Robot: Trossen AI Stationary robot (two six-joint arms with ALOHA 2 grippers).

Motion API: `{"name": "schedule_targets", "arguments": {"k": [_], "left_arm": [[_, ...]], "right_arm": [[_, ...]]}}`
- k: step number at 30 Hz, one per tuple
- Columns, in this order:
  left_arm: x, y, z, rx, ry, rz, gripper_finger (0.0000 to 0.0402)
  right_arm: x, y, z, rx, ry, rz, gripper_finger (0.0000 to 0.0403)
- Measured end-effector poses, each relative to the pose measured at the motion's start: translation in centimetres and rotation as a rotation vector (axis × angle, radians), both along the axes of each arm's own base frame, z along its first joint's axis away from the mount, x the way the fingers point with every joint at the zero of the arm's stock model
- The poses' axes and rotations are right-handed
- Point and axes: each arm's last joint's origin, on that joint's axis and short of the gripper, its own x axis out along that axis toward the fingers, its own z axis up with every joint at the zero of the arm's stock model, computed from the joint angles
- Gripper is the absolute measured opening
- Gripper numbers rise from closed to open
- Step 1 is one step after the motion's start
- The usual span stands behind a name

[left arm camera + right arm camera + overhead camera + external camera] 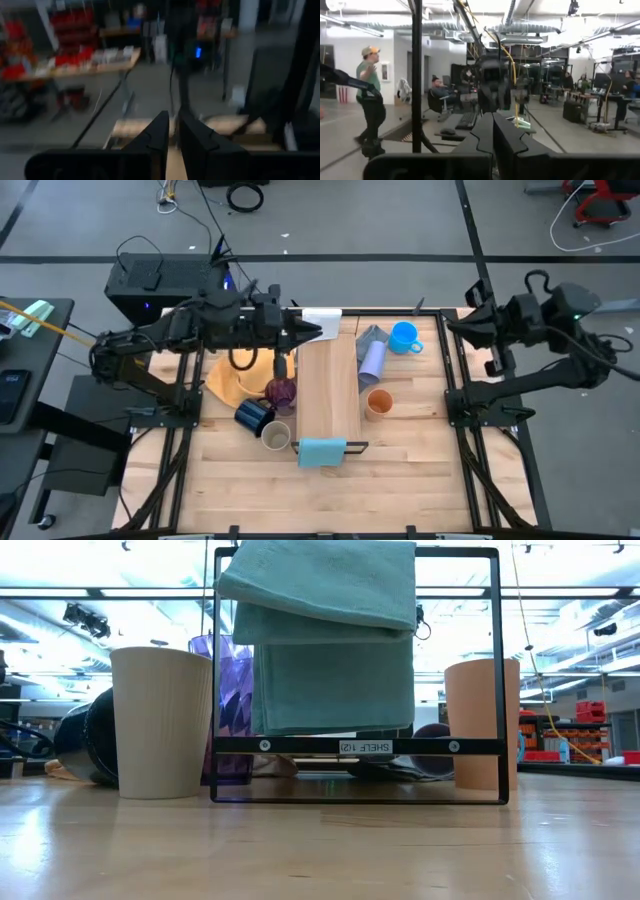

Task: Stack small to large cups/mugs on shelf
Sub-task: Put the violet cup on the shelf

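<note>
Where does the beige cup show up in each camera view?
High view: beige cup stands near the table's middle, left of the shelf, beside the navy mug.
Low view: beige cup stands left of the black frame, upright.
Left wrist view: not in it.
Right wrist view: not in it.
Shared landmark: the light-blue cloth.

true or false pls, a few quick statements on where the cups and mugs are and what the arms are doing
1. The shelf has no cup on it. True.
2. The lavender cup stands upright. False: it lies on its side, right of the shelf.
3. The left gripper holds the dark purple tumbler. False: it holds nothing, above the shelf's far end.
4. The orange cup stands right of the shelf. True.
5. The right gripper is shut. True.
</note>
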Motion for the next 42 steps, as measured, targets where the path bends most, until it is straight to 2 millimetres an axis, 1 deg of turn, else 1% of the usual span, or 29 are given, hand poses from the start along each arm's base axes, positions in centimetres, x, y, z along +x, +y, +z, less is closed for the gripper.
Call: {"name": "schedule_targets", "arguments": {"k": [3, 7, 11, 15, 18, 23, 26, 30, 34, 39, 42], "left_arm": [[-0.4, 1.0, -1.4, -0.038, 0.139, 0.054, 0.0047], [-0.9, 2.0, -2.7, -0.086, 0.272, 0.107, 0.0051], [-1.7, 2.6, -4.0, -0.156, 0.410, 0.154, 0.0052], [-2.8, 2.9, -5.4, -0.193, 0.590, 0.193, 0.0049], [-3.6, 3.2, -6.1, -0.246, 0.675, 0.236, 0.0048], [-4.7, 3.6, -6.9, -0.401, 0.764, 0.360, 0.0052], [-4.6, 3.6, -7.4, -0.472, 0.796, 0.396, 0.0054], [-3.8, 3.4, -8.0, -0.572, 0.825, 0.348, 0.0063], [-2.2, 3.3, -9.2, -0.579, 0.880, 0.333, 0.0080], [-0.2, 3.5, -11.0, -0.601, 0.947, 0.364, 0.0111], [0.5, 3.7, -11.7, -0.601, 0.972, 0.372, 0.0123]], "right_arm": [[0.2, 0.0, 0.5, -0.013, 0.063, -0.018, 0.0009], [0.9, -0.2, 0.1, 0.005, 0.147, -0.070, 0.0009], [1.6, -0.4, -0.4, 0.021, 0.202, -0.117, 0.0009], [2.2, -0.5, -0.6, 0.027, 0.225, -0.172, 0.0009], [2.4, -0.6, -0.6, 0.030, 0.231, -0.211, 0.0009], [2.6, -0.8, -0.7, 0.051, 0.236, -0.263, 0.0009], [2.7, -0.8, -0.7, 0.055, 0.238, -0.279, 0.0009], [2.8, -0.8, -0.8, 0.056, 0.242, -0.284, 0.0009], [2.9, -0.8, -0.8, 0.055, 0.250, -0.284, 0.0009], [2.8, -0.8, -0.9, 0.057, 0.255, -0.284, 0.0009], [2.8, -0.8, -0.9, 0.034, 0.256, -0.286, 0.0009]]}}
